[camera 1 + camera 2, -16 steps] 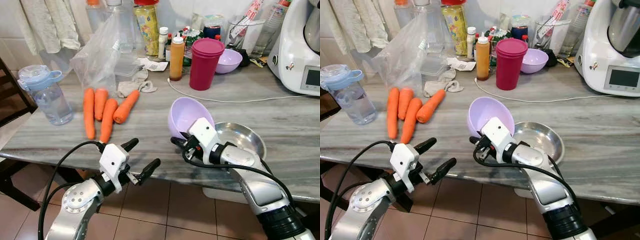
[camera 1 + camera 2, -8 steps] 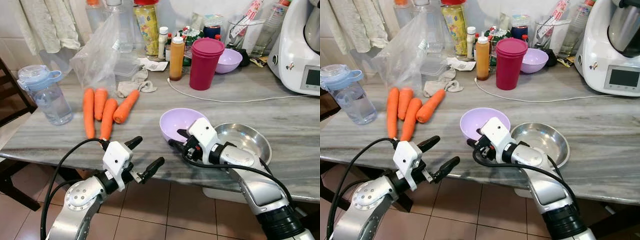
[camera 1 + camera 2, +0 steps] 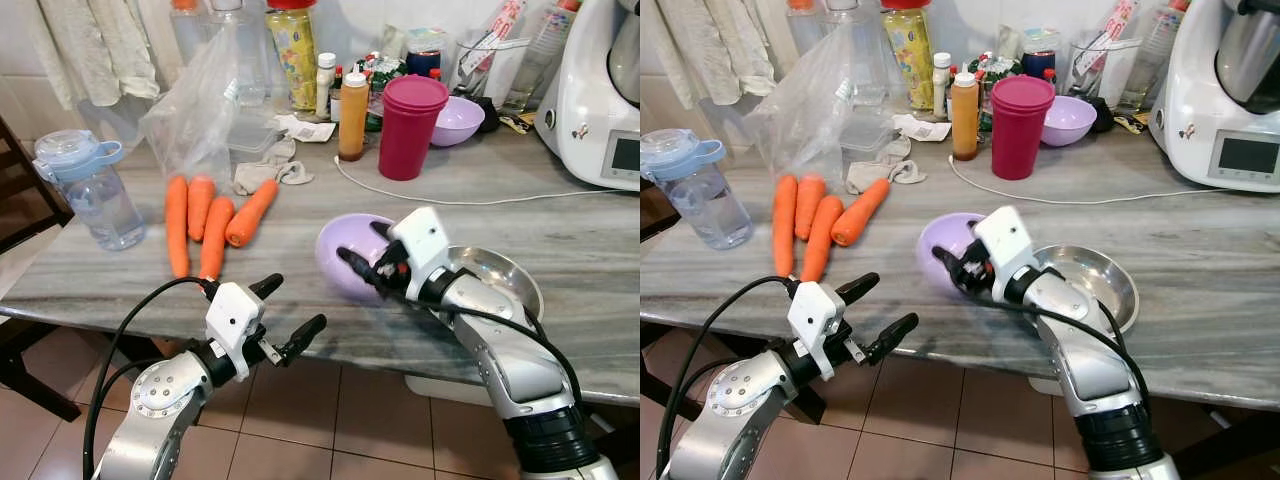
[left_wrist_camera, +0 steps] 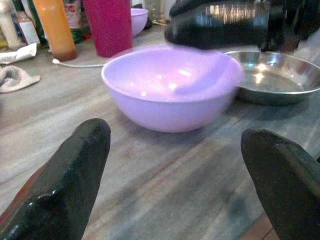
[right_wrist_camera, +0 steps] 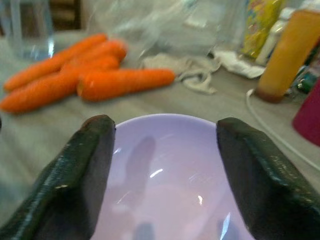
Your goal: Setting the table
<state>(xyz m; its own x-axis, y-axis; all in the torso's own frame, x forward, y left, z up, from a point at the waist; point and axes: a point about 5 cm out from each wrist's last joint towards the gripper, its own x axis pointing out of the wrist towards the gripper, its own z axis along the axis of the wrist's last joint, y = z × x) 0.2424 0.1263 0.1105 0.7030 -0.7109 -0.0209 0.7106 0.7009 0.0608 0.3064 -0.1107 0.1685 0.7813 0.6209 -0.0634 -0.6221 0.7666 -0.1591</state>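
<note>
Left wrist view: glossy lilac bowl (image 4: 172, 92), upright.

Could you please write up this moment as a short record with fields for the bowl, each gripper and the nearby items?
bowl: lilac bowl upright on the grey counter, beside the steel dish
right gripper: right gripper open, fingers spread over the bowl's rim, not closed on it
left gripper: left gripper open, hanging just off the counter's front edge, pointing at the bowl
carrots: four carrots lying together to the bowl's left
behind: red tumbler, orange bottle, a second lilac bowl
</note>
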